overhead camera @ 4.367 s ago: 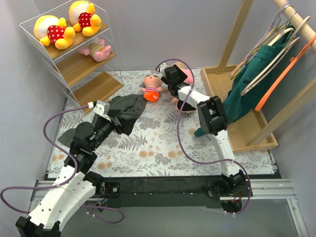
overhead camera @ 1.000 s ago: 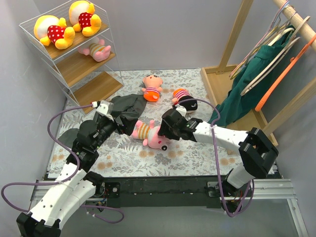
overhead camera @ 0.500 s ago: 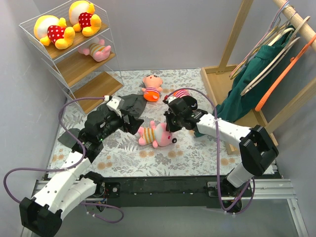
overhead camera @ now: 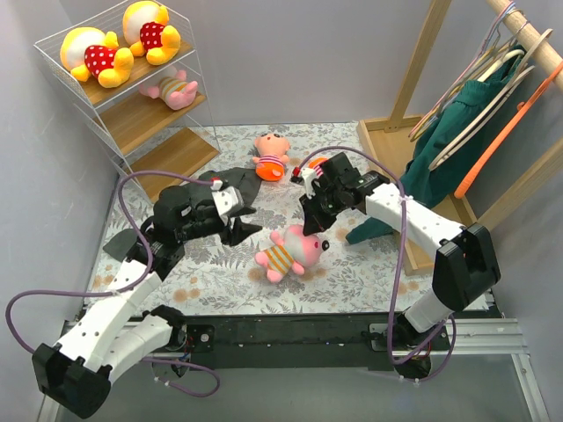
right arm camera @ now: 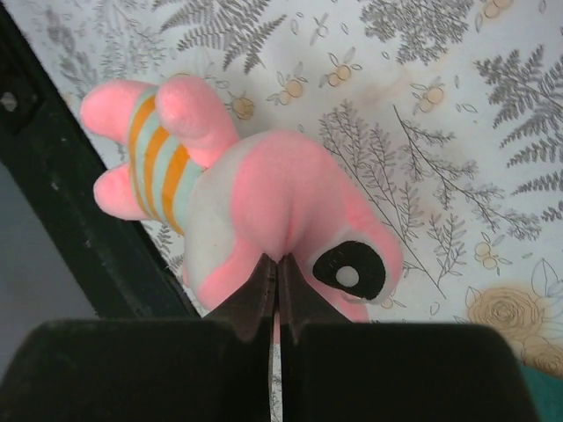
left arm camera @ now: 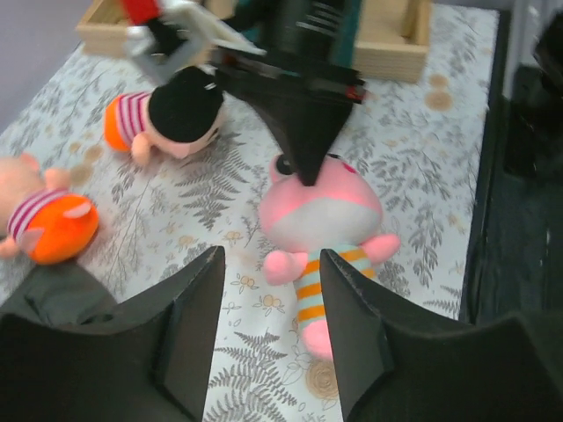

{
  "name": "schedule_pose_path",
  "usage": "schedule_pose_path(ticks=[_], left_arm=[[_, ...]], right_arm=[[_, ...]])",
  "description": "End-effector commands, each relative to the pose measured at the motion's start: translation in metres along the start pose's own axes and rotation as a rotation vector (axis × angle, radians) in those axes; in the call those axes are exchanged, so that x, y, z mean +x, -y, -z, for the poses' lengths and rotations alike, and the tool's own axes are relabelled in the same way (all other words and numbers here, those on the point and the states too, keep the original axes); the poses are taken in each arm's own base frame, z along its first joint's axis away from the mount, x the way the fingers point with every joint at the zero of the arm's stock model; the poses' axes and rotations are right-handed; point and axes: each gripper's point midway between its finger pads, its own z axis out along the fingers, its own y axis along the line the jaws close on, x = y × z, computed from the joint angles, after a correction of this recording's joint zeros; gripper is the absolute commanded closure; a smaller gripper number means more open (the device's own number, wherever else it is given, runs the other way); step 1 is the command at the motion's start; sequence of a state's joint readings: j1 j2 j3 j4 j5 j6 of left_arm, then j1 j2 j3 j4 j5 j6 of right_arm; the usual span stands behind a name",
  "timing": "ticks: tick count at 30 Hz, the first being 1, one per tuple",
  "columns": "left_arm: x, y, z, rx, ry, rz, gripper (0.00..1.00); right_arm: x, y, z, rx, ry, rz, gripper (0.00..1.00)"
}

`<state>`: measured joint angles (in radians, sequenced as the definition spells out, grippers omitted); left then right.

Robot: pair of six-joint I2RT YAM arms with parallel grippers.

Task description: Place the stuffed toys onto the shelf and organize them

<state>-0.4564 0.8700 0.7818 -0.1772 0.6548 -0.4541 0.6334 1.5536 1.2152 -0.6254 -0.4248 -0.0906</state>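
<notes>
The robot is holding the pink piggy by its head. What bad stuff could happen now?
The right gripper pinches only a small fold on the head of the pink pig, so it might slip out. The left gripper is open right beside it, so the two arms could bump during a handover. The shelf stands far off to the left, a long carry on that thin grip.

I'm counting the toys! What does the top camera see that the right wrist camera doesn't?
Only the top view shows the shelf with yellow bears, an orange doll and the clothes rack. Only the right wrist view shows, close up, the right tool shut on the toy's head. Both show the pink pig on the flowery mat.
</notes>
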Motion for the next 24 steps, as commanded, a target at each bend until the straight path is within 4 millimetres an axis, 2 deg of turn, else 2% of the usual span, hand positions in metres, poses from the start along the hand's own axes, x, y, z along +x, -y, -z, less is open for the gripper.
schedule_pose_path(ticks=[1,2,5,7,8,13,19,24], left_arm=[[-0.004,0.048,0.015,0.261,0.044,-0.293,0.47],[-0.004,0.051,0.021,0.258,0.06,-0.338,0.42],[-0.001,0.063,0.032,0.299,0.075,-0.444,0.37],[0.01,0.07,0.035,0.329,0.049,-0.473,0.41],[0.01,0.074,0.038,0.344,0.05,-0.487,0.44],[0.01,0.087,0.048,0.393,0.044,-0.545,0.47],[0.017,0.099,0.042,0.471,0.044,-0.566,0.51],[0.032,0.091,0.028,0.453,-0.033,-0.605,0.5]], right_arm=[[-0.027,-0.023,0.011,-0.184,0.034,0.059,0.99],[-0.034,-0.024,0.016,-0.183,0.031,0.061,0.99],[-0.047,-0.024,0.019,-0.209,0.048,0.059,0.99],[-0.053,-0.029,0.022,-0.248,0.065,0.058,0.99],[-0.057,-0.032,0.024,-0.261,0.078,0.058,0.99],[-0.081,-0.043,0.04,-0.35,0.139,0.05,0.99],[-0.11,-0.054,0.055,-0.428,0.18,0.04,0.99],[-0.117,-0.06,0.061,-0.456,0.195,0.04,0.99]])
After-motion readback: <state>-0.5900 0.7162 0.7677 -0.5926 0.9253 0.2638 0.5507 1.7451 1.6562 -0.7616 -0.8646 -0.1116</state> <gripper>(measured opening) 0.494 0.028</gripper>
